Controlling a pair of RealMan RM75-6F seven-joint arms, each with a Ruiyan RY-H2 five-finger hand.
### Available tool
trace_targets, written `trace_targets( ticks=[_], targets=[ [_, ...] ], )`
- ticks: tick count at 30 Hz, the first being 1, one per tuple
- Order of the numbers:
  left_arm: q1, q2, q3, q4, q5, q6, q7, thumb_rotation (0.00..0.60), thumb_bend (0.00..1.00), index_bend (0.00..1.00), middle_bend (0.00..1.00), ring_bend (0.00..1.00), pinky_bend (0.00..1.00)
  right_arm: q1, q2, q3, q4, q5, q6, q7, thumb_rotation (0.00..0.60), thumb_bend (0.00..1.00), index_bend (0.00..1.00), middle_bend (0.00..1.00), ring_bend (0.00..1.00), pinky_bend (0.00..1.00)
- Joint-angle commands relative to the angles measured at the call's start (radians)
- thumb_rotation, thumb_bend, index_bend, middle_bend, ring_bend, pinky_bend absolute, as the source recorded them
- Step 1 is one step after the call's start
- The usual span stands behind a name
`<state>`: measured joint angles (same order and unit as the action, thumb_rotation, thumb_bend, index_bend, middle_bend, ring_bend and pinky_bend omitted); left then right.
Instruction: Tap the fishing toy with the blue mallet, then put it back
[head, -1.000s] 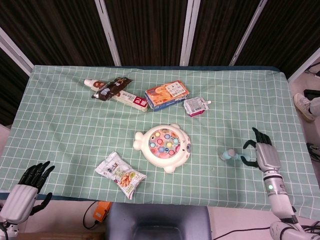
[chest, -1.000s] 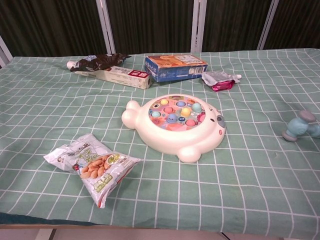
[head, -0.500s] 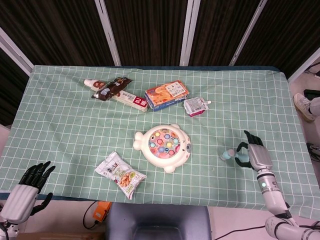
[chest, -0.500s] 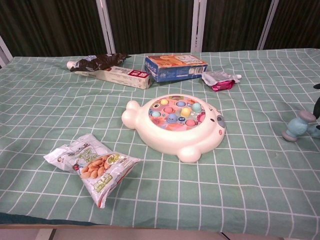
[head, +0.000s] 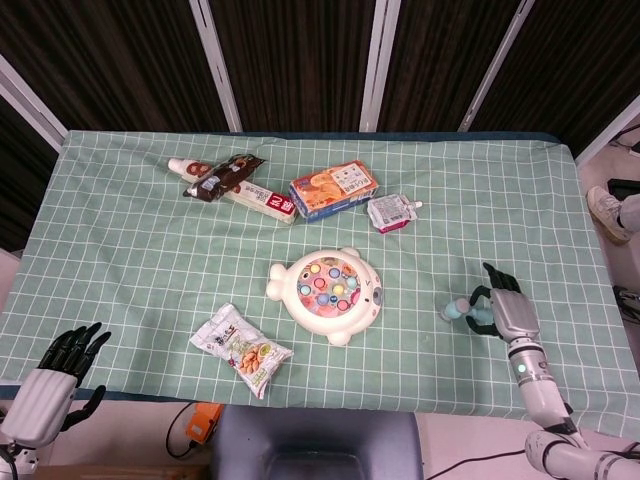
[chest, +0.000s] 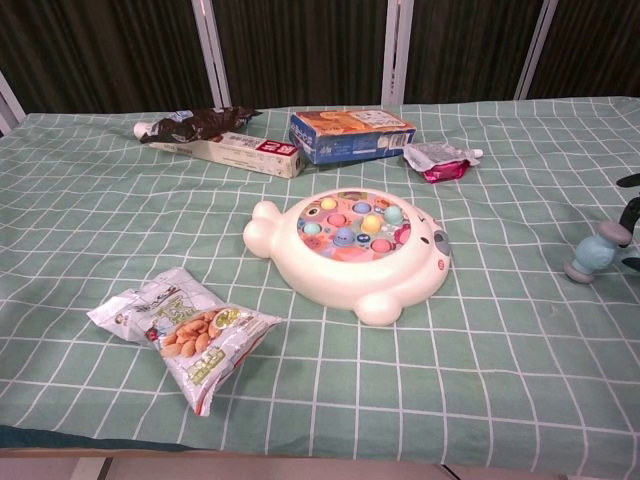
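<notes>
Reaching in from the desk's (head: 120, 250) right edge, our right hand (head: 503, 315) curls its fingers (head: 479, 298) around the mallet (head: 459, 309), which lies right of the fishing toy (head: 327, 292); whether they grip it, we cannot tell. Our left hand (head: 55, 375) hangs off the near-left corner, fingers released.

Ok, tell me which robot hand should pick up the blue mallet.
The right robot hand: its fingers already curl around the blue mallet. The left robot hand hangs off the table's opposite corner.
</notes>
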<state>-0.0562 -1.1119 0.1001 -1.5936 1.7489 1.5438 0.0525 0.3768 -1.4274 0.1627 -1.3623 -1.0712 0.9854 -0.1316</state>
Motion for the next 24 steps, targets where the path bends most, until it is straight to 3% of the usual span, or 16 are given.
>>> trace_targets(
  ticks=[1, 24],
  targets=[
    [-0.001, 0.0, -0.001, 0.0, -0.001, -0.001, 0.0, 0.6, 0.39, 0.0, 0.0, 0.0, 0.11, 0.003, -0.002, 0.0, 0.0, 0.001, 0.0, -0.003, 0.6, 0.47, 0.62, 0.07, 0.0, 0.0],
    [0.0, 0.002, -0.001, 0.0, -0.002, -0.001, -0.005, 0.6, 0.39, 0.0, 0.0, 0.0, 0.11, 0.02, -0.025, -0.005, 0.018, 0.027, -0.01, -0.019, 0.6, 0.5, 0.64, 0.08, 0.0, 0.0]
  ],
)
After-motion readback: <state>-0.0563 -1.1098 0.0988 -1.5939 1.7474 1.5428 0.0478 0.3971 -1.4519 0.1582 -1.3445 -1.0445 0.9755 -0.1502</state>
